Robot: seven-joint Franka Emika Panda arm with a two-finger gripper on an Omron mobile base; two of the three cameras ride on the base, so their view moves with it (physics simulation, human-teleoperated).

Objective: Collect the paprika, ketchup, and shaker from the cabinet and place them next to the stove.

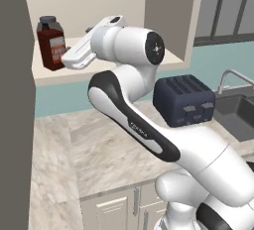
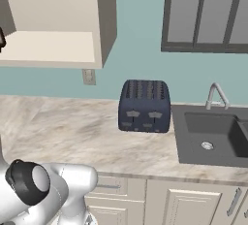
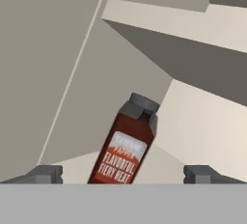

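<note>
1. We're on the first pickup, by the look of it: the white arm is reaching into the open beige wall cabinet [image 1: 171,58], and the two-finger gripper [image 3: 123,172] is lined up on the dark red-brown straight-sided jar with the wide grey cap, the paprika [image 1: 51,43]. Nothing is next to the stove yet as far as we can tell, and the cooktop itself isn't anywhere we can see.

2. The tool is spread wide and holding nothing. In the hand view the two dark fingertips [image 3: 46,174] sit either side of the jar's lower body with clear gaps, so no contact yet.

3. The paprika stands upright on the cabinet shelf, toward its left end and near the front edge. It looks tilted in the hand view, but that's just the camera rolling with the wrist.

4. What we reckon the next move calls for: ease forward until the jar is properly between the pads, close on the body below the cap, then lift it clear of the shelf lip before backing out.

5. Head count: one paprika jar, one dark blue ribbed toaster [image 2: 144,105] toward the back of the marble worktop [image 2: 58,132], one dark sink [image 2: 213,136] with one tap at the worktop's right end. We can't spot the ketchup or the shaker from here.
</note>
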